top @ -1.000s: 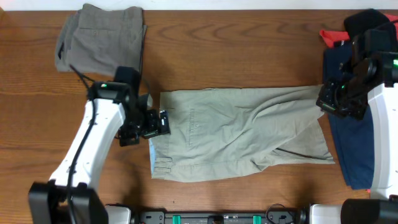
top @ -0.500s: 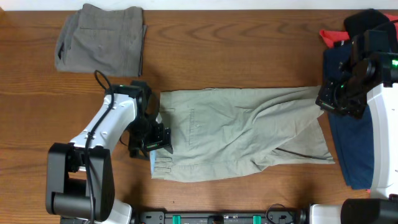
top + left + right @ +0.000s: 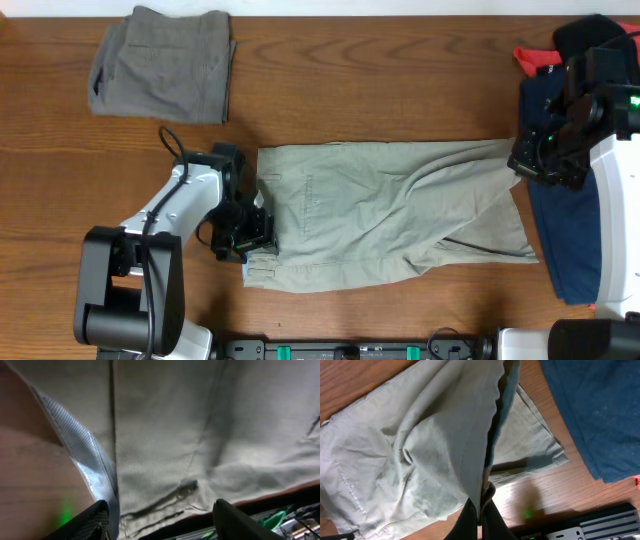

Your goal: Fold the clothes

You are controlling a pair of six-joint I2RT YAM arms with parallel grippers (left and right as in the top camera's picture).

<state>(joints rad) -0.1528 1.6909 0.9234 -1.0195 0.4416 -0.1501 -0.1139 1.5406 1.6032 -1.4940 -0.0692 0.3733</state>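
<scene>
The light khaki shorts (image 3: 390, 215) lie spread across the middle of the table, waistband to the left. My left gripper (image 3: 254, 230) is low over the waistband's near left corner. In the left wrist view its fingers (image 3: 87, 522) stand apart on either side of the khaki cloth (image 3: 165, 455), with the pale blue lining (image 3: 87, 465) showing at the edge. My right gripper (image 3: 522, 160) is shut on the far right leg hem and holds it raised. In the right wrist view the cloth (image 3: 445, 445) hangs from the pinched fingertips (image 3: 483, 510).
A folded grey-olive pair (image 3: 160, 65) lies at the back left. A dark navy pair (image 3: 565, 230) lies along the right edge under my right arm, with something red (image 3: 535, 58) behind it. Bare wood (image 3: 400, 90) stretches behind the khaki pair.
My left arm has moved toward the table's front edge along the waistband and its jaws have narrowed. The right gripper and the lifted hem have stayed put.
</scene>
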